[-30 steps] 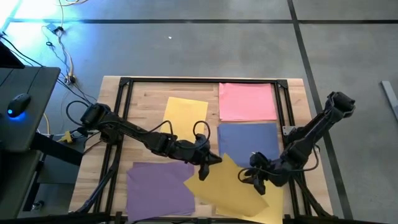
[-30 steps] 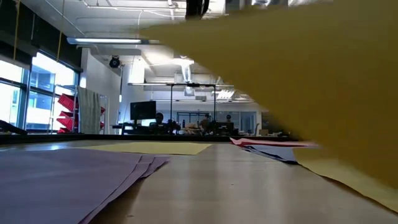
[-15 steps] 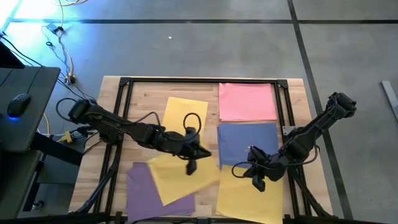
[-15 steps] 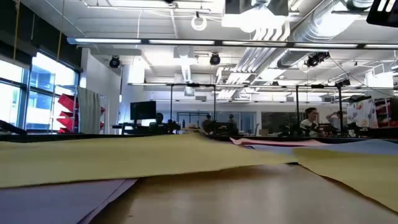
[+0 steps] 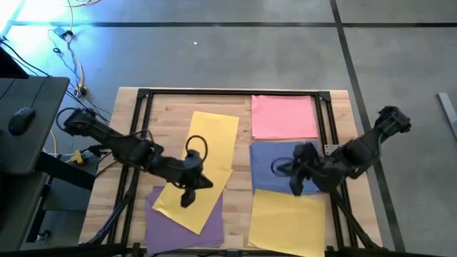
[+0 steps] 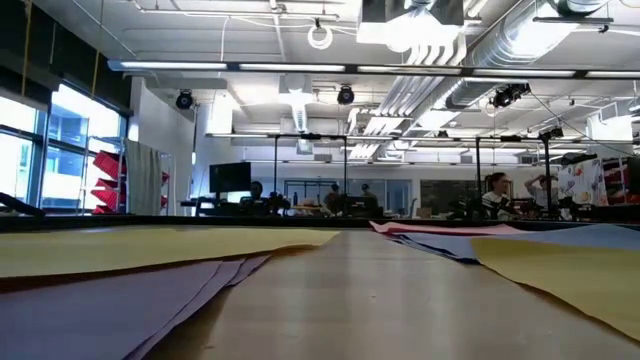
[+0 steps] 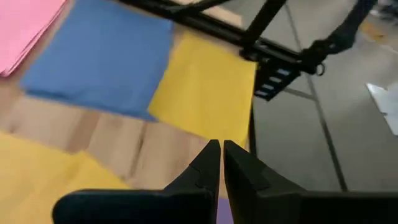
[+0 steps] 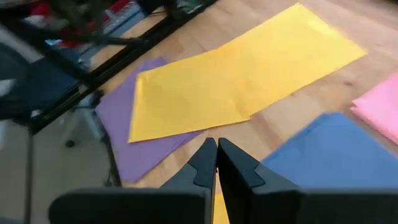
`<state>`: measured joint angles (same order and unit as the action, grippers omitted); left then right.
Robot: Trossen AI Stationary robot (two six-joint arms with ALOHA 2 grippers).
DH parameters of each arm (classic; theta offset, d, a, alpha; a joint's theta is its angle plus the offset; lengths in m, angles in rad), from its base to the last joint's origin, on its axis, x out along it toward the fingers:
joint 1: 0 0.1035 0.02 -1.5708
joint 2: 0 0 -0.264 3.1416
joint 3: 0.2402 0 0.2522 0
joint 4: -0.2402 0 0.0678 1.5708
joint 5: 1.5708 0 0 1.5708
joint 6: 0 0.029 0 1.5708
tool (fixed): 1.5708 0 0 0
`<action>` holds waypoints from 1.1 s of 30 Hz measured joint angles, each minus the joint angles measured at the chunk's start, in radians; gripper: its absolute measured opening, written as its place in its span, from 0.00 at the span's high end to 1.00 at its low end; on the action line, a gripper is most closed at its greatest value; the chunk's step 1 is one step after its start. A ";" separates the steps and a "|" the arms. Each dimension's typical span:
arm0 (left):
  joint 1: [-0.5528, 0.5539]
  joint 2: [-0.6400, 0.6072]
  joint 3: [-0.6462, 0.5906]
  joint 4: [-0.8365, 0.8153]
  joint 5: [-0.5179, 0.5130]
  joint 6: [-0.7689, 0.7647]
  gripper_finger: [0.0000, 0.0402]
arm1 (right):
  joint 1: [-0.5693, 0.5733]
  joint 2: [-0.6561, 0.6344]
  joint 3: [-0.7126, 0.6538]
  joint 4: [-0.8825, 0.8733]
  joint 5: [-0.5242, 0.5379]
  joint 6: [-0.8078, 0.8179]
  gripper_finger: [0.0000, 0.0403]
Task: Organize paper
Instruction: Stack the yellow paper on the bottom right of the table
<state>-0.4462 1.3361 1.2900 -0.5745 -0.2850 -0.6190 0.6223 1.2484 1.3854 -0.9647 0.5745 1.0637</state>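
The paper lies in flat piles on the wooden table. Pink [image 5: 283, 116] is at the far right, blue [image 5: 271, 168] just nearer, yellow [image 5: 285, 221] at the near right and purple [image 5: 164, 228] at the near left. A slanted yellow sheet [image 5: 203, 213] rests across the purple pile and overlaps a farther yellow sheet [image 5: 214, 135]. My left gripper [image 5: 187, 198] hangs shut above the slanted sheet, with nothing between its fingers [image 7: 219, 149]. My right gripper [image 5: 294, 187] is shut and empty [image 8: 216, 148], raised over the near edge of the blue pile.
A black metal frame [image 5: 228, 93] runs along the table's far edge and down both sides. A dark desk with a mouse [image 5: 21, 118] and cables stands off the left edge. Bare wood shows between the left and right piles [image 6: 380, 300]. People sit far off in the room.
The slanted yellow sheet, raised at the table's near middle a second ago, has travelled left and now lies flat across the purple pile, baring the yellow pile at the near right. My left gripper has gone left with it and risen. My right gripper has risen and drawn toward the far edge.
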 joint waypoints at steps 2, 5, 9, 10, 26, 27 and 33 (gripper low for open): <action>0.020 -0.022 0.000 -0.063 -0.042 -0.002 1.00 | -0.015 0.008 -0.001 0.053 -0.076 -0.021 1.00; 0.055 -0.056 0.000 -0.157 -0.038 -0.016 1.00 | -0.033 0.049 -0.033 0.156 -0.186 -0.038 1.00; 0.082 -0.100 0.000 -0.274 -0.039 -0.064 1.00 | -0.066 0.168 -0.057 0.245 -0.286 -0.083 1.00; 0.083 -0.108 0.000 -0.305 -0.043 -0.082 1.00 | -0.081 0.202 -0.057 0.271 -0.324 -0.111 1.00; -0.180 -0.251 -0.001 -0.584 -0.126 -0.573 1.00 | -0.409 0.632 -0.058 0.821 -0.577 -0.691 0.59; -0.204 -0.250 -0.001 -0.587 -0.141 -0.601 1.00 | -0.426 0.651 -0.058 0.817 -0.545 -0.697 0.54; -0.317 -0.218 -0.001 -0.603 -0.223 -0.705 1.00 | -0.499 0.757 -0.058 0.791 -0.459 -0.679 0.34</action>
<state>-0.7633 1.1185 1.2892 -1.1774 -0.5083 -1.3243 0.1233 2.0057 1.3273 -0.1741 0.1154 0.3848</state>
